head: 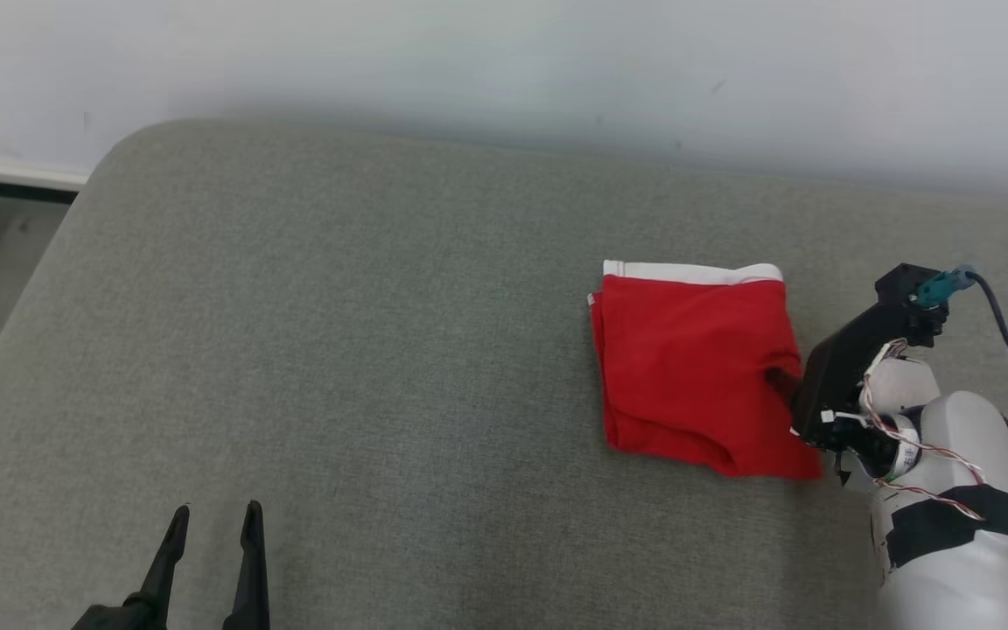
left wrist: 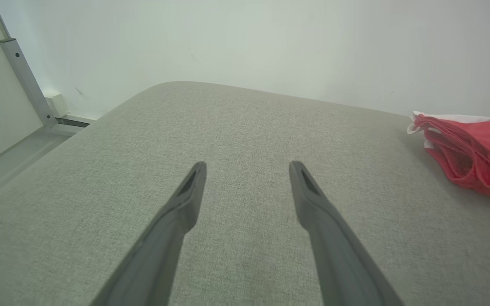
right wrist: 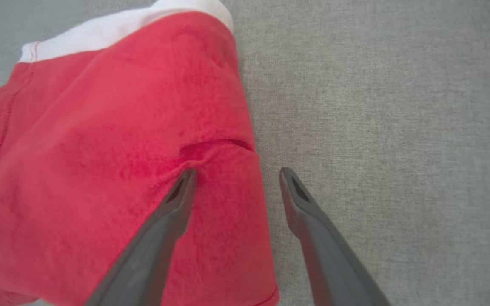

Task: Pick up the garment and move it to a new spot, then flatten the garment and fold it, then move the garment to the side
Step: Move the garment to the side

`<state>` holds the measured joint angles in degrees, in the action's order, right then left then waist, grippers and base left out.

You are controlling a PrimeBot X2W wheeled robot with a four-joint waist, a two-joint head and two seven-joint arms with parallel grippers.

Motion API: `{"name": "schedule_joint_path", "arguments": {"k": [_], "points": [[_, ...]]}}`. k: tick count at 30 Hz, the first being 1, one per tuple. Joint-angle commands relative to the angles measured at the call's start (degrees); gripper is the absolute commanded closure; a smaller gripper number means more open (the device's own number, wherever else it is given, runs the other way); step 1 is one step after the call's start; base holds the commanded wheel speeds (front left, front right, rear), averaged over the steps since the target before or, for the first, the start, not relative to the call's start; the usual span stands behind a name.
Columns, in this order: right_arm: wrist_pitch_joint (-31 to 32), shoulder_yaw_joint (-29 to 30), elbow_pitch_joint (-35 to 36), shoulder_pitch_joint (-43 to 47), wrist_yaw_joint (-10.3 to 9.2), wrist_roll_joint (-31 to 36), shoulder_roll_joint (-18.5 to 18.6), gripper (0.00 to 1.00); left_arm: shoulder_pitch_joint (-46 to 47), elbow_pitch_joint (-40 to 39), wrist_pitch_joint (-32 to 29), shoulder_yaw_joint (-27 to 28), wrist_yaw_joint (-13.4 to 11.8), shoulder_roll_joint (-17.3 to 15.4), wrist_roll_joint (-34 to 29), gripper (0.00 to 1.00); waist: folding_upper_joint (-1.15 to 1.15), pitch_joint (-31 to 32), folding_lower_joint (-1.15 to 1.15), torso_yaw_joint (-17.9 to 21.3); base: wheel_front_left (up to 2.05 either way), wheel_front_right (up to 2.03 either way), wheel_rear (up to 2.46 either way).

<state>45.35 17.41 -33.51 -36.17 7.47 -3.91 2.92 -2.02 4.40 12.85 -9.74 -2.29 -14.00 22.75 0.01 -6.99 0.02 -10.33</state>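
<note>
Grey cushion (head: 338, 350), folded red shorts (head: 692, 367) at its right. My right gripper (right wrist: 237, 172) straddles their right edge, fingers spread (left gripper (left wrist: 247, 163) spread too, idle); pinching one layer could unfold them.

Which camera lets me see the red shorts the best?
The head view: it shows nearly all of the red shorts, folded on the grey cushion, white waistband included. The right wrist view is close but crops them at its left and bottom. The left wrist view catches a part, side-on, at its right edge.
</note>
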Motion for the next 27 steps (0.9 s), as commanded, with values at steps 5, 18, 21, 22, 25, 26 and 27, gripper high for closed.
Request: {"name": "schedule_joint_path", "arguments": {"k": [5,18,21,22,25,26,27], "points": [[-2.3,0.8,-5.9,-1.5,0.0,3.5,0.0,0.0,1.1,-0.3,-0.6,-0.7,0.1,0.0,-0.3,0.0,-0.01,-2.0,-0.02,-1.7,0.0,0.0,0.0],[-8.9,-1.2,-14.4,-3.2,0.0,5.9,-0.1,1.0,1.4,0.4,-1.0,-1.6,0.5,-0.5,0.2,0.0,-0.01,-1.9,-0.02,0.4,0.0,0.0,0.0],[-11.2,-3.0,-12.9,-3.0,-0.01,6.5,0.0,1.0,1.0,0.4,-1.0,-1.7,0.6,-0.7,0.5,0.0,-0.01,-0.9,-0.02,2.3,0.0,0.0,0.0],[-11.7,-4.1,-12.3,-2.8,-0.01,6.8,0.1,1.0,0.8,0.3,-1.0,-1.6,0.6,-0.7,0.6,0.0,-0.01,-0.4,-0.02,3.0,0.0,0.0,0.0],[-11.3,-9.5,-9.9,-1.3,-0.01,6.8,1.7,1.0,0.5,-0.1,-0.8,-1.5,0.6,-0.8,1.0,0.0,-0.01,0.9,-0.02,5.3,0.0,0.0,0.0],[-11.0,-11.8,-8.7,-0.8,-0.01,6.3,2.7,1.0,0.3,-0.3,-0.6,-1.2,0.3,-0.9,1.0,0.0,-0.01,1.3,-0.02,6.5,0.0,0.0,0.0],[-10.6,-13.7,-7.4,-0.3,-0.01,5.8,3.9,1.0,0.1,-0.6,-0.4,-1.2,0.3,-0.8,1.2,0.0,-0.01,1.6,-0.02,7.5,0.0,0.0,0.0]]}}
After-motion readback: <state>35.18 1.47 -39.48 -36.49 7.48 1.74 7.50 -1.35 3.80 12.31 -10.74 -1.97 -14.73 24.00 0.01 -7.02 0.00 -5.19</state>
